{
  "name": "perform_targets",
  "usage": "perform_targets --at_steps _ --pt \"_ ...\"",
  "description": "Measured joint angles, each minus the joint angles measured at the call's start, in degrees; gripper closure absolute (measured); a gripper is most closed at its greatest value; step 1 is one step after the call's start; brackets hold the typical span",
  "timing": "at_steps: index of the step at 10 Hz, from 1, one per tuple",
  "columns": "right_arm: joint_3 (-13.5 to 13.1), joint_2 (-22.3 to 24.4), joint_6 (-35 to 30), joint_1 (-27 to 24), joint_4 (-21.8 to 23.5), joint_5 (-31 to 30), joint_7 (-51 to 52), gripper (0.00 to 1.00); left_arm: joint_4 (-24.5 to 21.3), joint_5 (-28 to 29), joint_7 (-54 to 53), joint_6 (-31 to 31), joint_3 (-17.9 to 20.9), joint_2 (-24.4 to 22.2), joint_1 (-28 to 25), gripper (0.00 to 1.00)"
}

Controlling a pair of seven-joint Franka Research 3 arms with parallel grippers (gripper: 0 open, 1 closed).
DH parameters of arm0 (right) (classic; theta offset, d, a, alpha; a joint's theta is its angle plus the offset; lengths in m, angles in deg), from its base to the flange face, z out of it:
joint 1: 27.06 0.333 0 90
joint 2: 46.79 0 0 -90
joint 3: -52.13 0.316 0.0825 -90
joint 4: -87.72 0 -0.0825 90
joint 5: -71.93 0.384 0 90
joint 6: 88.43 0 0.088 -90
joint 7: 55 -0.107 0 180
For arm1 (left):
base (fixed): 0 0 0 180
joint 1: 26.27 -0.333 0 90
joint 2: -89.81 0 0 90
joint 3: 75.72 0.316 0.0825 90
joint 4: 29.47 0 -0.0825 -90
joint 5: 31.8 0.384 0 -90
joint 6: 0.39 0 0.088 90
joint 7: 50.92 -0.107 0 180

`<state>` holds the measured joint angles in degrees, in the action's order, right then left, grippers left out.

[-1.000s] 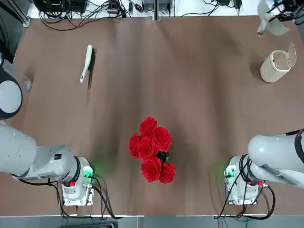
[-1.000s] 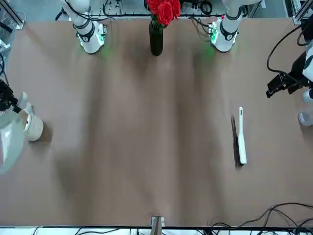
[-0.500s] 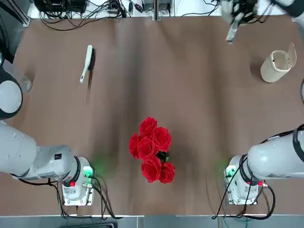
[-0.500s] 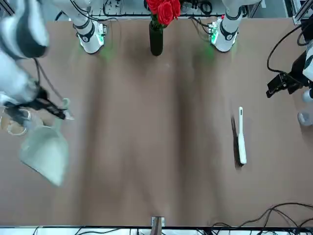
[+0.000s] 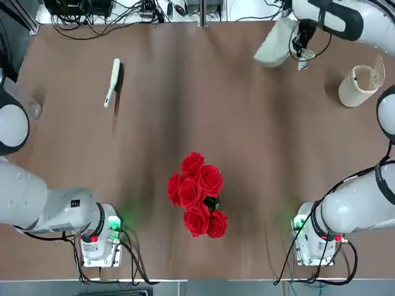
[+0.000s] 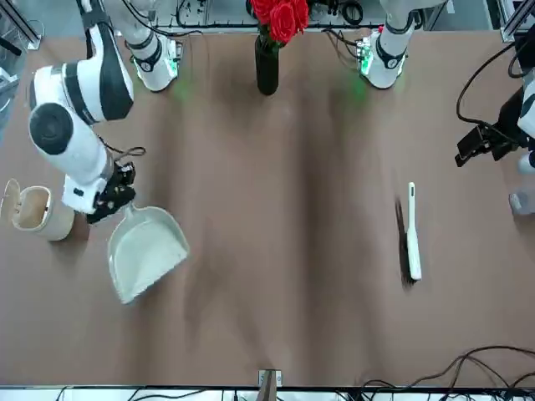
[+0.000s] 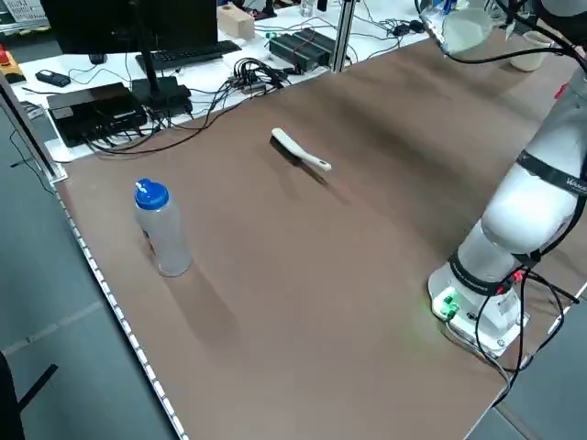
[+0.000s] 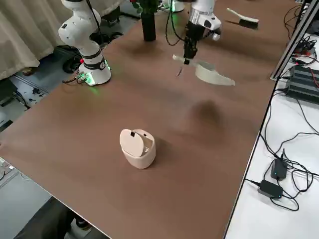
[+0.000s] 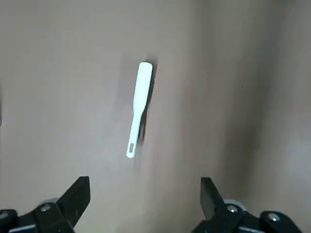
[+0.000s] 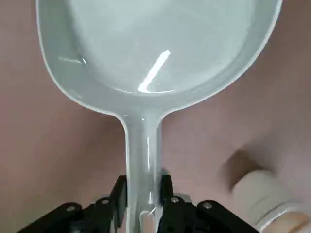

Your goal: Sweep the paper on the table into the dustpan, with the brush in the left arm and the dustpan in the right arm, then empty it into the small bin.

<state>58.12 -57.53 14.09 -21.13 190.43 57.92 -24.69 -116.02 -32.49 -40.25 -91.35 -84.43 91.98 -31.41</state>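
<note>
Brown tabletop (image 5: 247, 160), cables and electronics along the far edge, a computer desk off to one side. Right arm (image 6: 79, 109) reaches across to the far right part of the tabletop; left arm (image 5: 24, 197) sits back at its base on the left side, its wrist camera looking down from above the brush.

Bunch of red roses (image 5: 197, 194) in a dark vase stands near the middle of the near edge, between the two bases. Dustpan (image 6: 146, 251) is held above the tabletop, clear of the surface, mouth pointing toward the left side, pan empty in the right wrist view. Right tool (image 10: 144, 206) is clamped tight on the dustpan's handle.

Small bin (image 5: 361, 83) stands upright near the right edge, lid tipped open, just beside the dustpan but apart from it. Clear bottle with a blue cap (image 7: 160, 229) stands near the left edge. Brush (image 5: 113, 80) lies flat on the far left part, bristles to one side, well apart from everything else. Left tool (image 9: 145, 196) has its fingers spread wide with nothing between them, hanging above the brush.

Paper ball not visible in any view.
</note>
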Motion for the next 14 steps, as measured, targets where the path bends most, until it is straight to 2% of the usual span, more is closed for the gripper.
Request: perform_targets --at_steps 2,4,6,11,14 --pt "-0.9 -3.1 4.7 -3.8 0.3 -1.0 23.2 0.67 0.0 0.0 0.0 0.0 0.0 0.0 0.0 0.0" --pt "-1.4 -5.0 13.9 -10.5 2.8 -1.0 44.3 0.67 0.0 0.0 0.0 0.0 0.0 0.0 0.0 0.0" --pt "-1.5 -6.0 20.4 -14.9 5.7 -1.0 57.1 0.67 0.0 0.0 0.0 0.0 0.0 0.0 0.0 0.0" --pt "-1.3 -12.0 27.0 -15.5 6.7 -1.0 61.5 0.67 0.1 0.0 0.0 0.0 -0.3 0.0 0.1 0.0" --pt "-1.4 -13.2 29.7 -17.3 7.6 -1.0 62.7 0.67 0.1 0.0 -0.1 0.0 0.1 0.0 0.0 0.0"
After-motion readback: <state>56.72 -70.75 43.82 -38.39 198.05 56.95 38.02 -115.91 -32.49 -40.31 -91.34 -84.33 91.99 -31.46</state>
